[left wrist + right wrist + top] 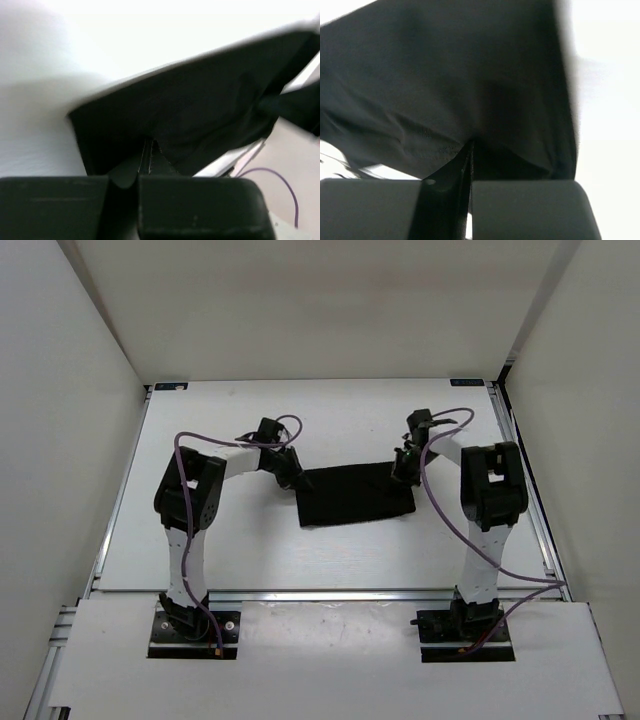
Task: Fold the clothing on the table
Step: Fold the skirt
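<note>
Step, as I read it: grasp phase of a fold, with both far corners taken and no fold carried over yet.

- Cloth (356, 496) lay roughly mid-frame in the top view, just right of centre on the table (220, 550). It was a dark, near-rectangular patch with its long side running left-right.
- Left gripper (293, 478) sat at the cloth's upper-left corner, right gripper (403, 468) at its upper-right corner.
- Left wrist view: jaws pressed together, with fabric pinched between them at lower centre (146, 159). The cloth (200, 110) fanned away toward the upper right.
- Right wrist view was the same: jaws closed on a fabric edge (470, 160), and the cloth (445, 75) filled the upper left. White table (610, 125) showed down the right side.
- I couldn't tell how many layers each pinch held.

Next move, my guess: open the right gripper and let go of its corner. Then close that gripper again. Uneven travel would skew the fold.

Edges and room:
- The cloth's near edge lay flat, well apart from the bar near the arm bases, so there was room to pull down-frame.
- There was wide bare table to the left of the cloth and above it.
- The right rail (527, 480) was near the right arm's elbow, so that side was tighter.
- Purple cables (440, 505) looped beside the right gripper and hung close to the cloth's right edge. Snag risk.
</note>
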